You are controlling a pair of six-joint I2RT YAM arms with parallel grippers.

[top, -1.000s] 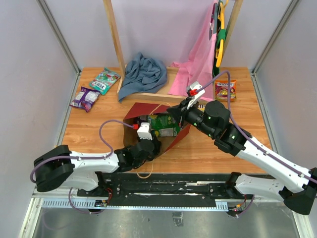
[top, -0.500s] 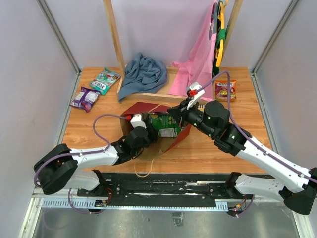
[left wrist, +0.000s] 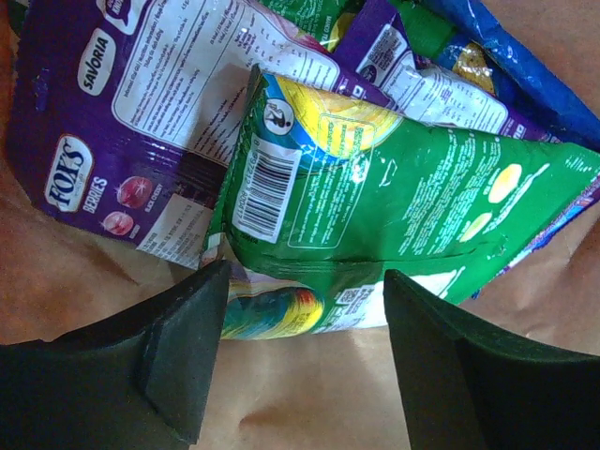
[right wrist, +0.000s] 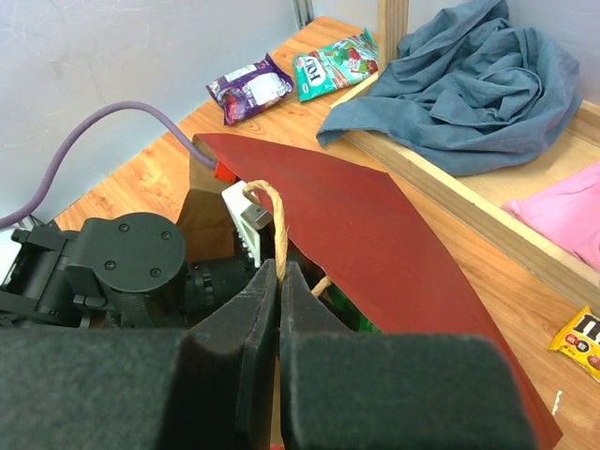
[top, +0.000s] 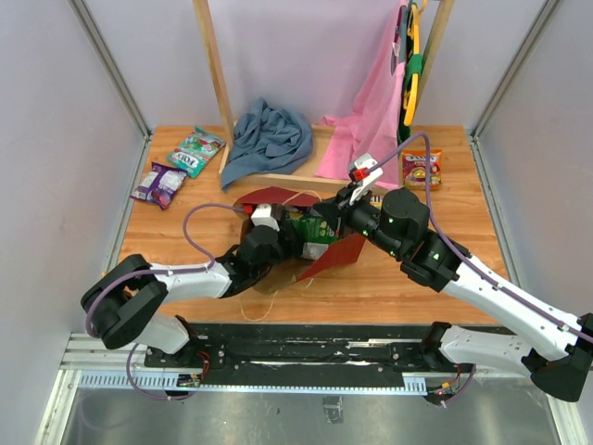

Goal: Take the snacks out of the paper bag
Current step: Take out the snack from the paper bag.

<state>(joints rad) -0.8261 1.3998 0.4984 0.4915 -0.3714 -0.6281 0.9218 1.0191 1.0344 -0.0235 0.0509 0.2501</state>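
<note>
**Left jaws spread over a green packet inside the paper bag**
Right jaws pinch the twine handle, holding the red bag open on the desk; snacks lie heaped inside. Should the thin twine slip, the flap could fall shut over the left jaws.

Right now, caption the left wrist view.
Open left gripper inside the brown kraft paper bag, above a shiny green snack packet and a purple Fox's packet.
</note>
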